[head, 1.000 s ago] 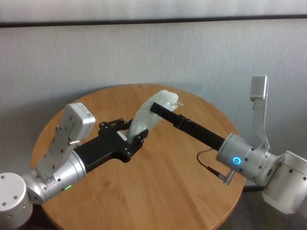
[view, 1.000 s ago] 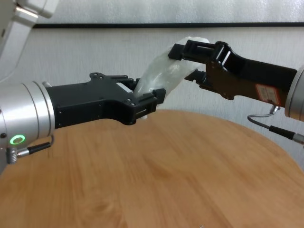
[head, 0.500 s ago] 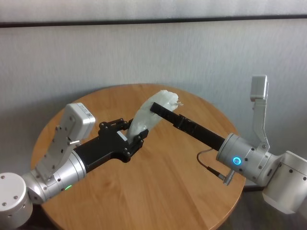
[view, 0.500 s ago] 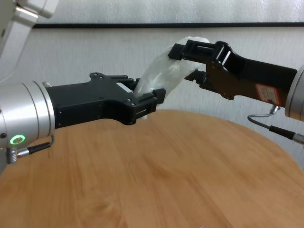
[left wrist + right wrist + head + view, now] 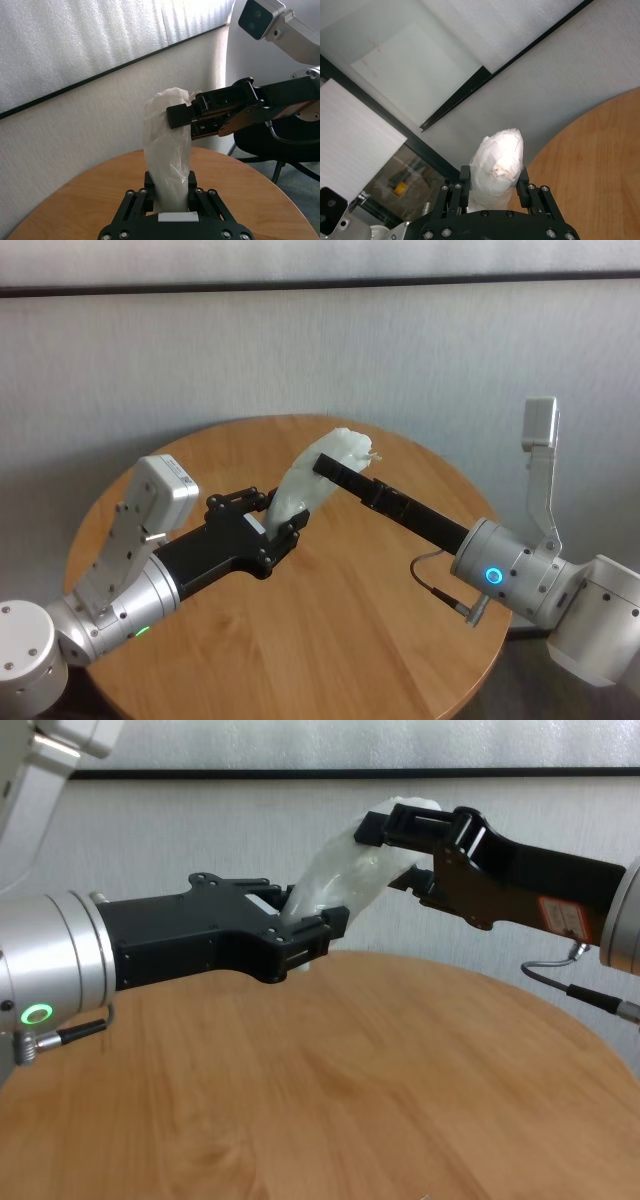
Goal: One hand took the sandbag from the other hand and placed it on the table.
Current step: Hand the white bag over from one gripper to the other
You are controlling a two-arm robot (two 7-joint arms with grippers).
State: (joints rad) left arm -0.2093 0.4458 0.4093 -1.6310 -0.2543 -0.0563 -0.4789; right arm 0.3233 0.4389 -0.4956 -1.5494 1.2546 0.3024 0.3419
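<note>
Sandbag (image 5: pixel 345 880) held aloft above table (image 5: pixel 330 1110): left gripper (image 5: pixel 300 925) clamps its lower end, right gripper (image 5: pixel 385 845) newly clamped on top; release pending.

Behind: pale grey textured wall (image 5: pixel 300 350) crossed by a black horizontal strip (image 5: pixel 300 283), white ribbed foam sheeting (image 5: pixel 90 35) above it. Black office chair (image 5: pixel 280 150) on a star base beside the wall. Through the glass panel (image 5: pixel 415 75), a cluttered room, indistinct.
</note>
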